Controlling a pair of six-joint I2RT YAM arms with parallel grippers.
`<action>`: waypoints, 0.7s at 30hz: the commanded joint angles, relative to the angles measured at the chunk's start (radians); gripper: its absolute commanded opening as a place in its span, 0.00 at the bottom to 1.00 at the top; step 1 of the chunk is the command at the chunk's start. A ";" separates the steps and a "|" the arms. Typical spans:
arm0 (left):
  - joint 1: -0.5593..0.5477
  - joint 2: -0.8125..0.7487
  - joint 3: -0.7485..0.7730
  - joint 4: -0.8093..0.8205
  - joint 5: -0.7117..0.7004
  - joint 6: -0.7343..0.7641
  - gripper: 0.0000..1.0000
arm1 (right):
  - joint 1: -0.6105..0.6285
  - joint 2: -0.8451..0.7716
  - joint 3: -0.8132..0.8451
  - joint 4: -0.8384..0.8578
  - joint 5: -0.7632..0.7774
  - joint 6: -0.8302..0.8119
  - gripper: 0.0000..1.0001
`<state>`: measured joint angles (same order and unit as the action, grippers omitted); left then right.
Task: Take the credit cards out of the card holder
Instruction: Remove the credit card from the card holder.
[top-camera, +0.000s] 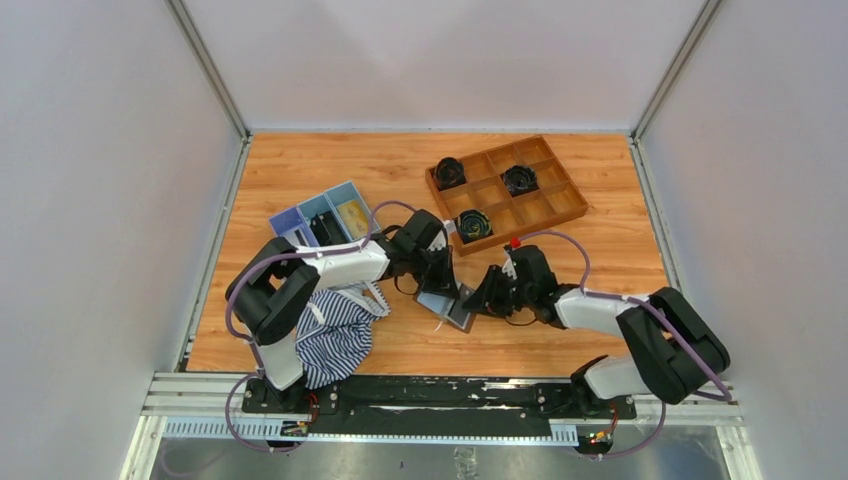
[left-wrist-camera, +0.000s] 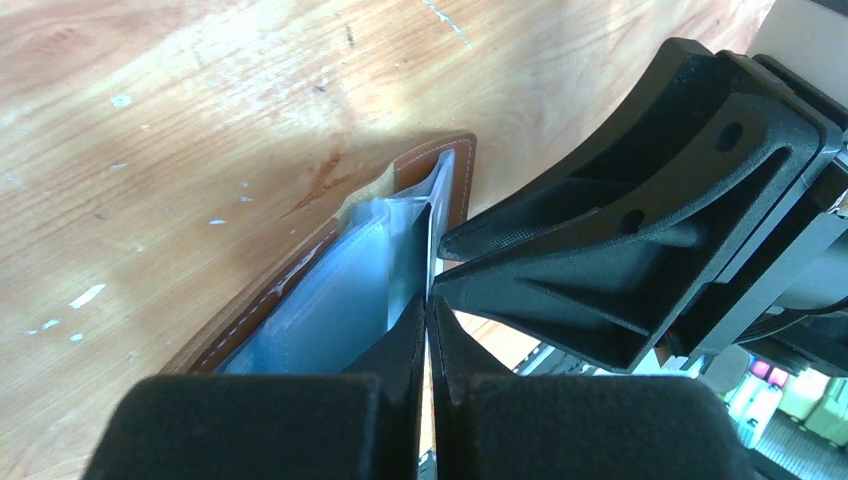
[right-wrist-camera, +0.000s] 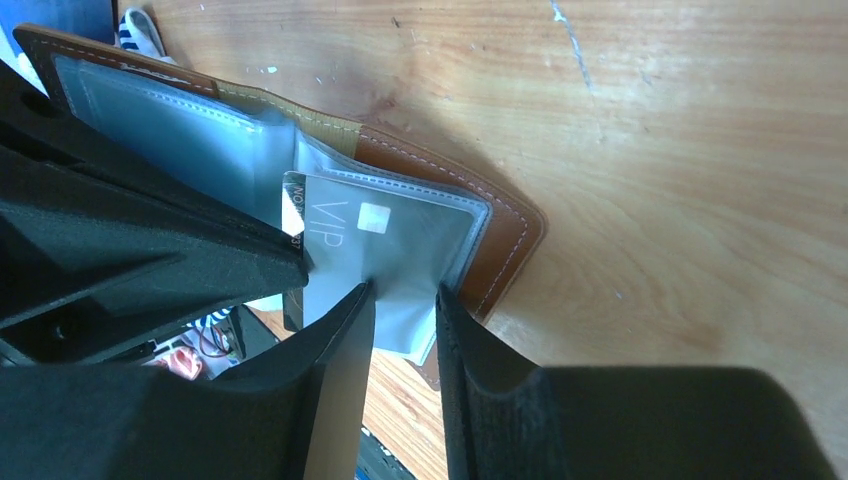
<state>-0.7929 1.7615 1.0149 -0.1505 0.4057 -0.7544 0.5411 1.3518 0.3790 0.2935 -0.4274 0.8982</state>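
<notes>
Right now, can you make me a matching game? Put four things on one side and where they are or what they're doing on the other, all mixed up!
Things:
1. left gripper
2. right gripper
3. striped cloth
4. wooden tray

Places or states:
A. on the table's far side, with three black round things in it
B. pinched shut on the VIP card's edge
C. crumpled at the table's near left
D. fingers apart over the card holder

Pairs: 1-B, 2-D, 3-C, 4-A
</notes>
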 joint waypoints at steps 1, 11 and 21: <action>0.017 -0.037 -0.001 -0.004 0.043 0.018 0.00 | 0.020 0.088 -0.015 -0.083 0.041 -0.020 0.33; 0.054 -0.072 -0.025 -0.072 0.012 0.067 0.00 | 0.019 0.124 -0.018 -0.097 0.060 -0.025 0.32; 0.103 -0.118 -0.022 -0.155 -0.016 0.118 0.00 | 0.019 0.112 -0.014 -0.125 0.075 -0.032 0.32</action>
<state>-0.7170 1.7035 0.9997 -0.2527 0.4004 -0.6773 0.5411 1.4246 0.4007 0.3481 -0.4652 0.9134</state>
